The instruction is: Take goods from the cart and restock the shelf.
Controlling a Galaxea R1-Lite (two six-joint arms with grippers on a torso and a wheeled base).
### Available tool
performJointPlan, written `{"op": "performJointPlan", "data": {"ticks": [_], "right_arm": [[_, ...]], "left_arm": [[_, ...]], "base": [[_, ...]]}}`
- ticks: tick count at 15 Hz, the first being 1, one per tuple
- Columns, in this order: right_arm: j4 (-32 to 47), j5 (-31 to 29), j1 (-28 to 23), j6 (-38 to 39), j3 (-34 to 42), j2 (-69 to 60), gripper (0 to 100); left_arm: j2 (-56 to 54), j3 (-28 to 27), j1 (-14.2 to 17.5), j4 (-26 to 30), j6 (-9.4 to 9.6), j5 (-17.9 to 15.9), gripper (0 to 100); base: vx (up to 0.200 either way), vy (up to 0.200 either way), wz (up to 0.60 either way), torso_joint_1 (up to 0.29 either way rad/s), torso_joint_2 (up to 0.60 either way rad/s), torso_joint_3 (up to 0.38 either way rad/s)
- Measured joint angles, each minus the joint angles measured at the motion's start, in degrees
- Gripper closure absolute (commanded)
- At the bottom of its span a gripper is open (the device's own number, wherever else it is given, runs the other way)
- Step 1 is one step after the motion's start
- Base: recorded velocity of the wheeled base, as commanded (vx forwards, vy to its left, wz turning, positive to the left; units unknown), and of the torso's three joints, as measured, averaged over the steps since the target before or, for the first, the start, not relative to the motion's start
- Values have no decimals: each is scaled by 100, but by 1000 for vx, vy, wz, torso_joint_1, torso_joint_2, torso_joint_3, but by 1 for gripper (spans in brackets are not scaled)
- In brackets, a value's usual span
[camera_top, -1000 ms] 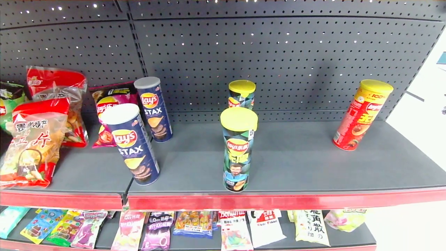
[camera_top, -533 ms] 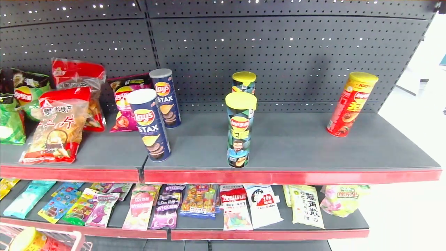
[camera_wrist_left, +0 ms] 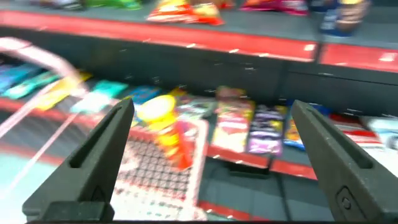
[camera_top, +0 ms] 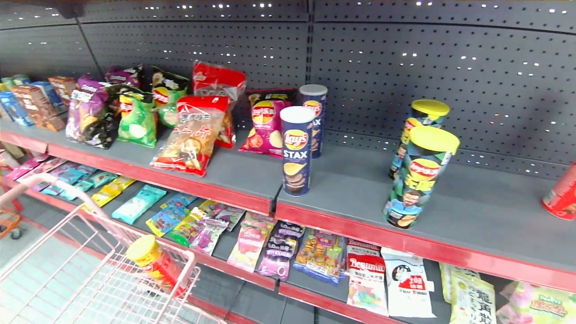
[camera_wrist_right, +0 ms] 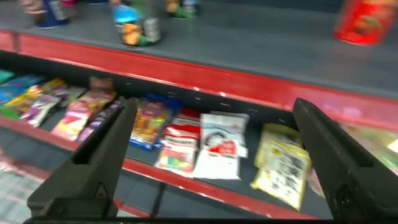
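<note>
A pink wire cart (camera_top: 67,252) stands low on the left, in front of the shelves. A red chip can with a yellow lid (camera_top: 155,265) leans in its near corner. In the left wrist view my left gripper (camera_wrist_left: 212,106) is open and empty, with that red can (camera_wrist_left: 165,127) and the cart rim (camera_wrist_left: 37,53) well beyond its fingers. My right gripper (camera_wrist_right: 216,102) is also open and empty, facing the lower shelf's snack packets (camera_wrist_right: 217,146). On the upper shelf (camera_top: 351,220) stand two blue cans (camera_top: 295,150), two yellow-lidded cans (camera_top: 418,177) and a red can (camera_top: 561,195) at the right edge.
Chip bags (camera_top: 193,135) crowd the upper shelf's left half. Bare shelf lies between the blue cans and the yellow-lidded cans, and between those and the red can. Several flat snack packets (camera_top: 315,254) line the lower shelf. A pegboard wall (camera_top: 405,58) backs the shelves.
The head camera has swung left and downward, so the whole scene has shifted right and the cart with its red can has come into view. The shelf goods themselves have not moved.
</note>
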Motion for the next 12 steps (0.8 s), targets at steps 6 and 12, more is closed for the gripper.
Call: {"op": "performJointPlan", "data": {"ticks": [6,12], "right_arm": [[2,5,7,22,0,0,0],[2,0,5,24,-2,0,0]], "left_arm": [[0,0,0,-5,-2,40,0],[0,0,0,-7,-2,40,0]], "base": [[0,0,400,1,1,2],[0,0,0,-56,131,78]]}}
